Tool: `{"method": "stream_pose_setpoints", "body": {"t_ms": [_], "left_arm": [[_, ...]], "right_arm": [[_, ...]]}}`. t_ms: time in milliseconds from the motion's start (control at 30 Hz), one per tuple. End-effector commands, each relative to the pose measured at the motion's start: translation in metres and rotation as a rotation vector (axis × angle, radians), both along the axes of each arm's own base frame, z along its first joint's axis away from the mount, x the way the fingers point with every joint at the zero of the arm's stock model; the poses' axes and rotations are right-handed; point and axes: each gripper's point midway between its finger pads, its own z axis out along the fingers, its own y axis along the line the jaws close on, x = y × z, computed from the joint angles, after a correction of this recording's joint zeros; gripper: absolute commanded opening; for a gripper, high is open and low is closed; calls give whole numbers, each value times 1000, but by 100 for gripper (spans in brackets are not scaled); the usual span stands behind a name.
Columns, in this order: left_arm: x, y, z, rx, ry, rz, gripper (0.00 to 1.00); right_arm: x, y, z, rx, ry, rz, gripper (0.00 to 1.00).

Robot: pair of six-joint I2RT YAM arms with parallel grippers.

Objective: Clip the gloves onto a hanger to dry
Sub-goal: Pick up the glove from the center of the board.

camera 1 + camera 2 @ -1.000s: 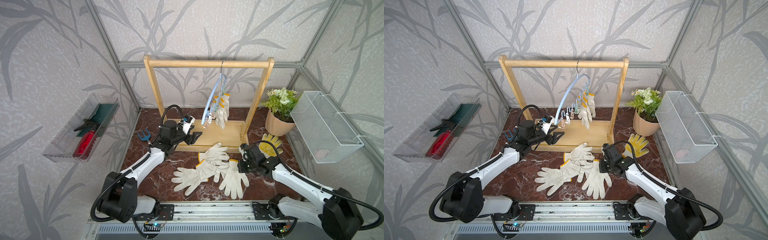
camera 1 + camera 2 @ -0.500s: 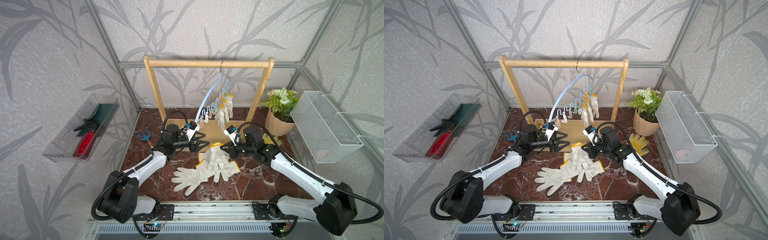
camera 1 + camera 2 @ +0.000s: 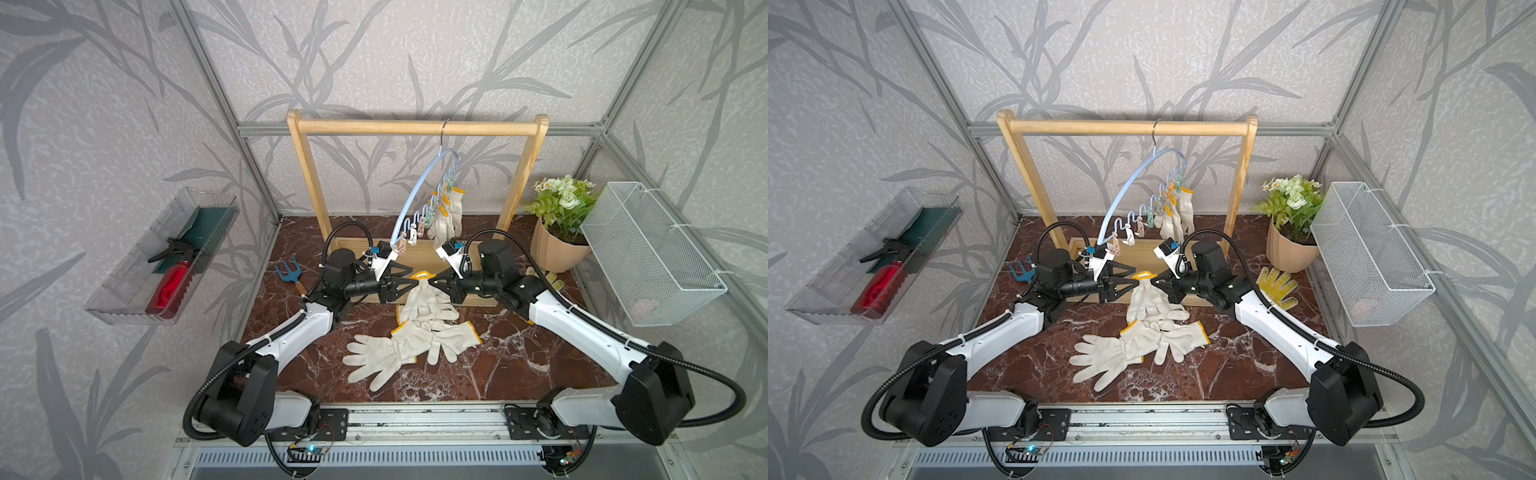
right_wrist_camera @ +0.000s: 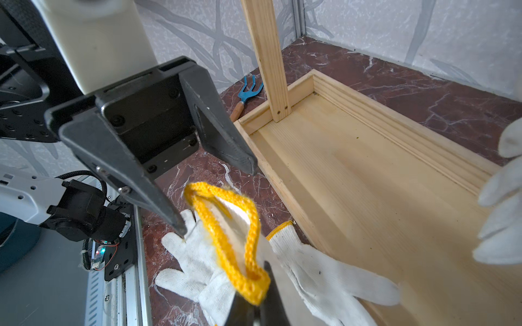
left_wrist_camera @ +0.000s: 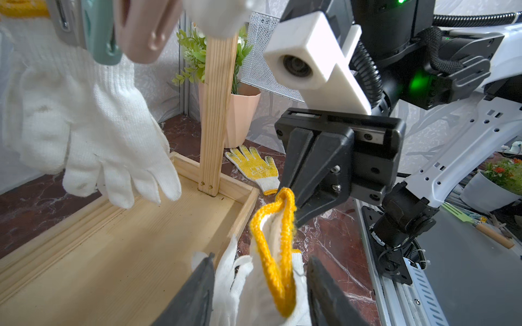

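Now the right jaws have lifted one glove (image 3: pixel 426 297) off the desk (image 3: pixel 519 361) by its cuff, clamped on it, near the hanger (image 3: pixel 409 203); the left jaws — apart, narrowing — have swung in around that cuff, likely to share it for clipping; wall tray (image 3: pixel 124 316) holds a red bottle (image 3: pixel 168 284); basket (image 3: pixel 665 249) a pink thing (image 3: pixel 643 308).

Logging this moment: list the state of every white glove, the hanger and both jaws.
Off-white knitted glove with yellow cuff: cuff raised, pinched by right jaws.
Right jaws: shut on that cuff.
Left jaws: open, either side of the cuff.
Light-blue curved plastic hanger: hooked on wooden rail, tilted.
Clipped gloves: dangling from hanger.
Loose gloves: overlapping on marble table.
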Motion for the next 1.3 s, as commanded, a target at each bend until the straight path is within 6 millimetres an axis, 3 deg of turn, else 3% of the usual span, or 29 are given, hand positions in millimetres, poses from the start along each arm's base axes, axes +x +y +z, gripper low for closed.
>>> {"method": "stream_pose_setpoints", "body": {"t_ms": [0,200,267,467,500,600,733,1067,1267], "left_arm": [[-7,-2,8,-9,-37,-36,45],[-5,-4,6,-6,-30,-34,44],[-2,-3,6,-4,-34,-20,40],[8,0,8,-6,-40,40,11],[7,-1,9,-9,-40,38,7],[3,-1,11,-17,-42,13,0],[-5,-3,14,-27,-45,-31,0],[-7,-7,20,-47,-31,-75,0],[-6,-6,22,-50,-38,-66,0]], "right_arm": [[7,7,24,56,-60,12,0],[10,11,29,72,-64,16,0],[9,12,29,81,-59,27,0],[3,16,24,105,-45,68,2],[1,17,23,113,-47,78,8],[-7,19,26,155,-48,132,40],[-9,16,32,219,-62,161,51],[-5,22,42,291,-105,197,49],[-4,23,42,294,-109,208,38]]}}
